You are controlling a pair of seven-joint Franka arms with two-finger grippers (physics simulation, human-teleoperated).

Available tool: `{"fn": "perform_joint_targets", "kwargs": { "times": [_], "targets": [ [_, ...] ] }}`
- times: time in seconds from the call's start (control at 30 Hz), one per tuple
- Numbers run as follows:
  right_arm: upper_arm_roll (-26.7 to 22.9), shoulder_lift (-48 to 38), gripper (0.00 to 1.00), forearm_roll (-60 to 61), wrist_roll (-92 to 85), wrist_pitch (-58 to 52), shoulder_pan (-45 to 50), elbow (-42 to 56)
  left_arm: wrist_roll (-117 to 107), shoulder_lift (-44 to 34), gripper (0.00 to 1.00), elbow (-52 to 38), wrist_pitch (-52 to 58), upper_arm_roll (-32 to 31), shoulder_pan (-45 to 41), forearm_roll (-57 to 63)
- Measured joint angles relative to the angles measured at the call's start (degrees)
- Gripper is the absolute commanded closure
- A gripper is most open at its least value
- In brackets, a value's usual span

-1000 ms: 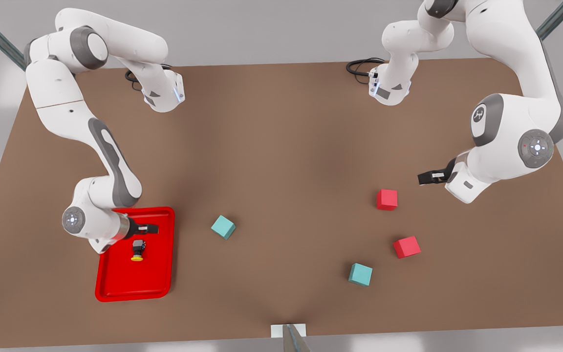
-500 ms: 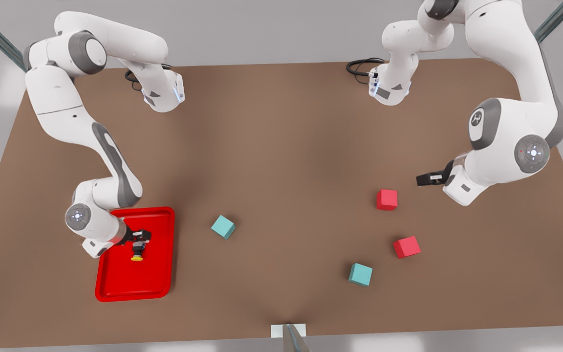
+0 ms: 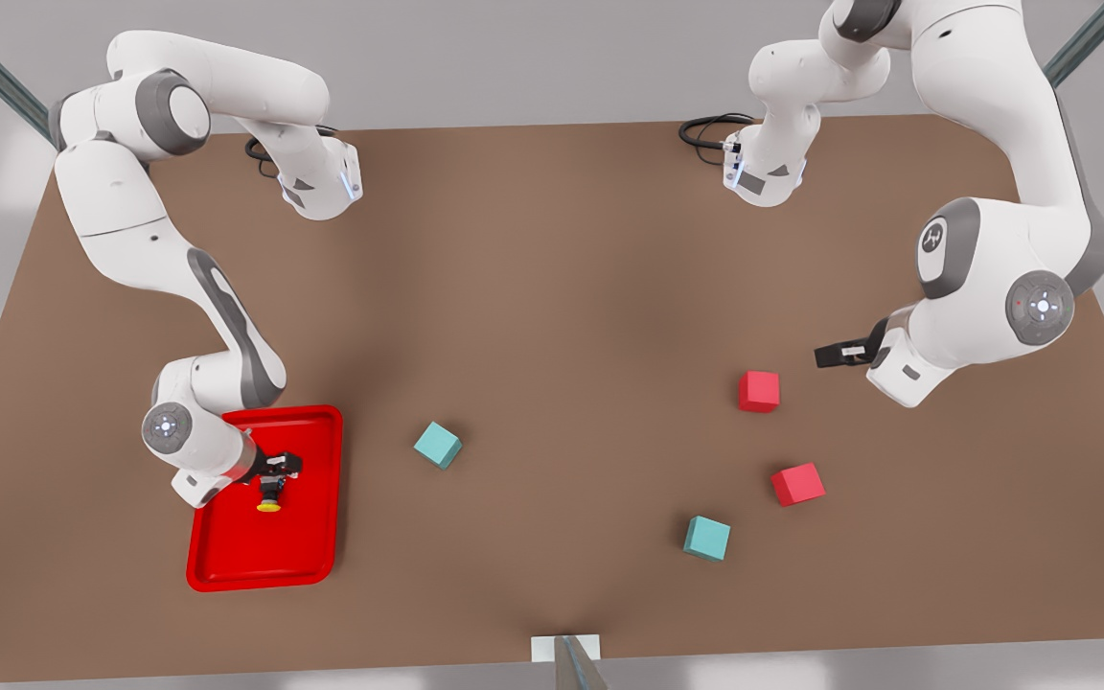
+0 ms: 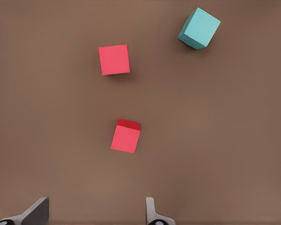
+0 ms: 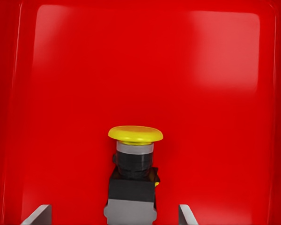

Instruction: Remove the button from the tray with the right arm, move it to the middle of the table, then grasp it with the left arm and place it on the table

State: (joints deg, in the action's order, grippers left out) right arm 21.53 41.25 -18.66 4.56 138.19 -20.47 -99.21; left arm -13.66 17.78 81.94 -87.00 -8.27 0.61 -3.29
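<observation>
The button [image 3: 269, 498] lies on its side in the red tray [image 3: 226, 561] at the front view's left, its yellow cap [image 5: 135, 134] pointing away from the wrist. My right gripper [image 3: 276, 467] is low over the tray and open, one finger [image 5: 40, 214] on each side of the button's dark body [image 5: 130, 190], not closed on it. My left gripper [image 3: 825, 355] hovers open above the table at the front view's right, beside a red cube [image 3: 759, 391], with nothing between its fingers [image 4: 37, 212].
Two red cubes [image 4: 114, 59] [image 4: 126, 136] and a teal cube [image 4: 199, 28] lie under the left gripper. Another teal cube [image 3: 438, 445] sits right of the tray. The brown table [image 3: 552, 287] is bare in the middle. Both arm bases stand at the far edge.
My right gripper has dropped toward the tray and come down around the button's body. The left arm has shifted slightly, its gripper staying beside the red cube.
</observation>
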Motion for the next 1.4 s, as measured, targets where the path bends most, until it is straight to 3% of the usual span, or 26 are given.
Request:
{"fn": "perform_joint_targets", "kwargs": {
  "times": [0.4, 0.43, 0.47, 0.5, 0.7, 0.77, 0.97, 1.0, 1.13, 1.4],
  "targets": [
    [-0.33, 2.44, 0.00, -0.73, 0.58, 1.41, 0.27, -0.13, -0.10, 0.03, 0.00, 0.00, -0.02, -0.02, 0.01, 0.00],
    [-0.35, 2.48, 0.02, -0.74, 0.64, 1.47, 0.31, -0.13, -0.11, 0.04, 0.00, 0.00, -0.03, -0.01, 0.01, 0.00],
    [-0.35, 2.53, 0.18, -0.72, 0.75, 1.53, 0.33, -0.13, -0.12, 0.04, 0.00, 0.00, -0.03, 0.00, 0.00, 0.00],
    [-0.36, 2.55, 0.21, -0.68, 0.84, 1.58, 0.38, -0.13, -0.12, 0.04, 0.00, 0.03, -0.03, 0.00, 0.01, 0.00],
    [-0.36, 2.89, 0.21, -0.69, 1.53, 2.11, 0.35, -0.21, -0.15, 0.01, 0.00, 0.05, 0.04, -0.02, 0.00, 0.00],
    [-0.36, 2.91, 0.27, -0.60, 1.63, 2.26, 0.34, -0.21, -0.16, -0.07, 0.00, 0.05, 0.08, -0.02, 0.01, 0.00],
    [-0.36, 2.40, 0.28, -0.68, 2.06, 2.14, 0.34, -0.14, -0.20, -0.05, 0.00, 0.21, 0.17, -0.04, 0.01, 0.00],
    [-0.36, 2.31, 0.35, -0.70, 2.15, 2.11, 0.34, -0.14, -0.21, -0.05, 0.00, 0.20, 0.18, -0.05, 0.00, 0.00],
    [-0.36, 2.37, 0.43, -0.73, 2.49, 2.15, 0.34, -0.13, -0.23, -0.05, 0.00, 0.15, 0.19, -0.03, -0.01, 0.00],
    [-0.36, 2.45, 0.51, -0.42, 2.55, 2.32, 0.33, -0.06, -0.25, -0.17, 0.00, 0.18, 0.27, -0.03, -0.08, 0.00]
  ]
}}
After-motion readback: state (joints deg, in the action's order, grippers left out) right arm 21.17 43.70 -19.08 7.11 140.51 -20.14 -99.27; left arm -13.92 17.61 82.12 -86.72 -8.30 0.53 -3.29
